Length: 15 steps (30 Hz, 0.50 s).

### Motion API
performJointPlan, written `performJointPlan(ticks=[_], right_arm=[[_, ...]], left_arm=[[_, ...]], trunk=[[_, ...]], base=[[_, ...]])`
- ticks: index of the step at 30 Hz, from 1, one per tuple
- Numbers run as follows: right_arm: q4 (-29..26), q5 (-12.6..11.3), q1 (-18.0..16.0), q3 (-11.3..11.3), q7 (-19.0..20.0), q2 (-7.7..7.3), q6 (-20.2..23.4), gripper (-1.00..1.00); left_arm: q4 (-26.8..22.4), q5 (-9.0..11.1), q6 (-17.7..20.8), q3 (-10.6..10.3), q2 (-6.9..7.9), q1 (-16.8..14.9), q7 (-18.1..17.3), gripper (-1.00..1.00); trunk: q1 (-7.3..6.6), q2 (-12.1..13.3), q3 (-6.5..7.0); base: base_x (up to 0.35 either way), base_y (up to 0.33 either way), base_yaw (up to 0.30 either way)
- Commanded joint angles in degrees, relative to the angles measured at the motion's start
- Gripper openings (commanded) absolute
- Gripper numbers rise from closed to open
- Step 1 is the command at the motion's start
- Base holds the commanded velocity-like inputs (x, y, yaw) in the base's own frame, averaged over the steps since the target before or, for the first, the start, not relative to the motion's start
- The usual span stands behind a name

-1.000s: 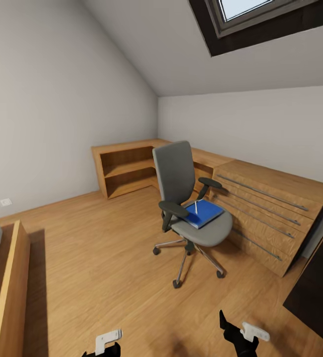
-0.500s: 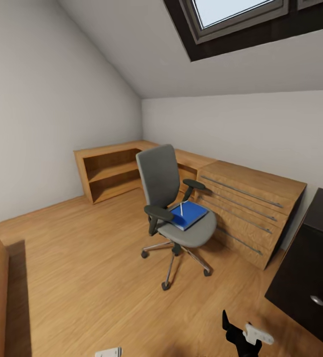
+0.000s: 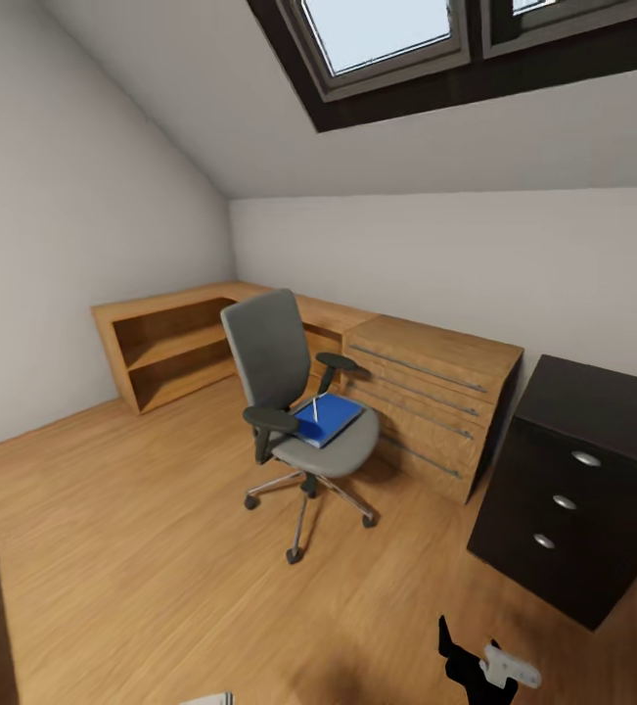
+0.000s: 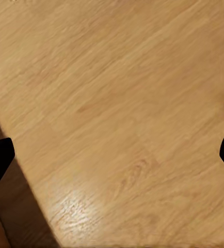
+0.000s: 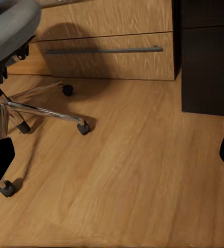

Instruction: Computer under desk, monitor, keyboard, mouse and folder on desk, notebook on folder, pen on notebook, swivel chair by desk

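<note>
Panning right over the last second, the head camera brought the desk (image 3: 592, 411) into frame: glossy black, drawers with round silver knobs. The things themselves hadn't moved, so the robot looked still in approach. Swivel chair (image 3: 281, 362), grey padded with a chrome star base, stood well apart from the desk, beside the wooden chest of drawers (image 3: 426, 392). The thin blue folder (image 3: 330, 418) lay on its seat. Left gripper (image 4: 112, 155) and right gripper (image 5: 112, 155) had jaws apart, empty, over plank floor (image 3: 161, 548).
</note>
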Motion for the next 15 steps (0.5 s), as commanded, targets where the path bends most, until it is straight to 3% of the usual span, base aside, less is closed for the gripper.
performJointPlan(ticks=[1,15], right_arm=[[0.09,-0.62,-0.05,-0.08,0.60,-0.02,-0.12,1.00],[0.01,-0.69,-0.05,-0.08,0.51,-0.20,-0.12,1.00]], left_arm=[[0.15,0.43,-0.24,-0.54,-0.03,-0.03,0.42,1.00],[2.65,0.42,0.18,-0.64,-0.06,-0.03,-0.29,1.00]], trunk=[[-0.26,0.39,0.13],[-3.33,6.00,2.64]], base=[[-0.151,0.000,-0.292],[-0.027,0.000,-0.294]])
